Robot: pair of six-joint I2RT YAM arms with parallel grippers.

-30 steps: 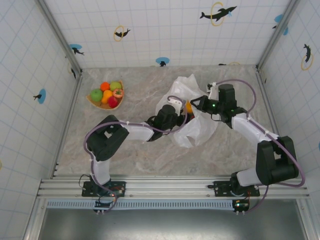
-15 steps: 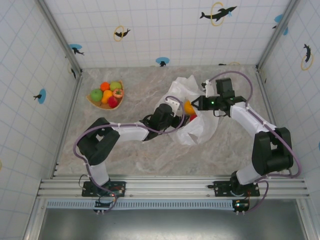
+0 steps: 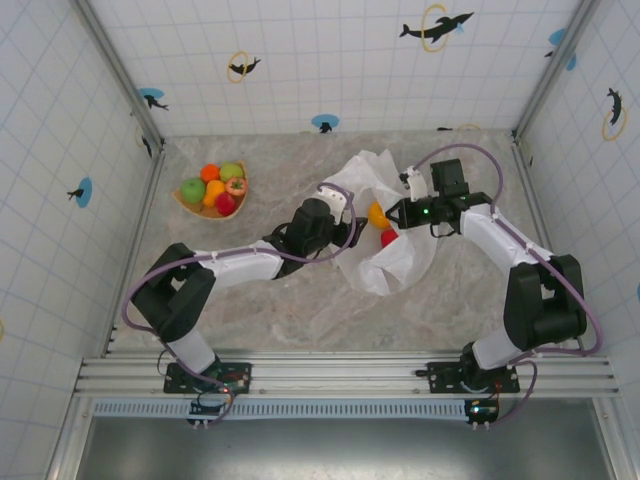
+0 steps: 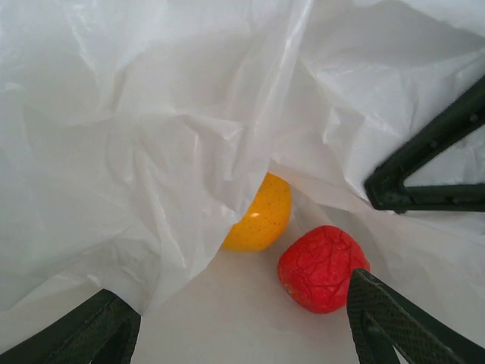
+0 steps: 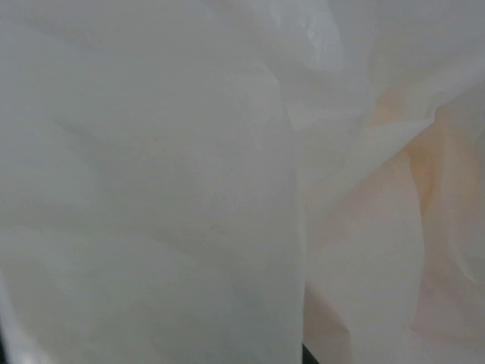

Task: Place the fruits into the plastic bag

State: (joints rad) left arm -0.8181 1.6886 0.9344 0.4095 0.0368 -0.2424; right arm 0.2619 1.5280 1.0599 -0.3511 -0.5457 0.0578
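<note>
Fruits, two of them, sit inside the plastic bag point(image 3: 392, 268): an orange-yellow fruit point(image 3: 377, 213) and a red fruit point(image 3: 388, 238), close together at the bag's open mouth; from the left wrist the orange-yellow fruit point(image 4: 261, 214) is half tucked under a fold of film, and the red fruit point(image 4: 322, 267) lies on the bag's inner floor just beside it, a thin gap between them; left jaws are at the bag mouth, standing wide apart with nothing clamped; one of the left fingers point(image 4: 394, 326) overlaps the red fruit in the wrist view but is short of it, the other finger is well off to the other side, touching only film; right jaws are closed, tips meeting on the bag's film at the mouth's far side, apparently pinching it and holding that edge up; right wrist view is blurred white bag film point(image 5: 151, 189) close to the lens; bag is crumpled, lying mid-bench on the marble bench point(image 3: 250, 300); remaining fruits point(image 3: 214, 188), green, orange, yellow and red, are heaped in the orange-tan tray point(image 3: 183, 206) at the bench's far left, well apart from the bag and both arms
</note>
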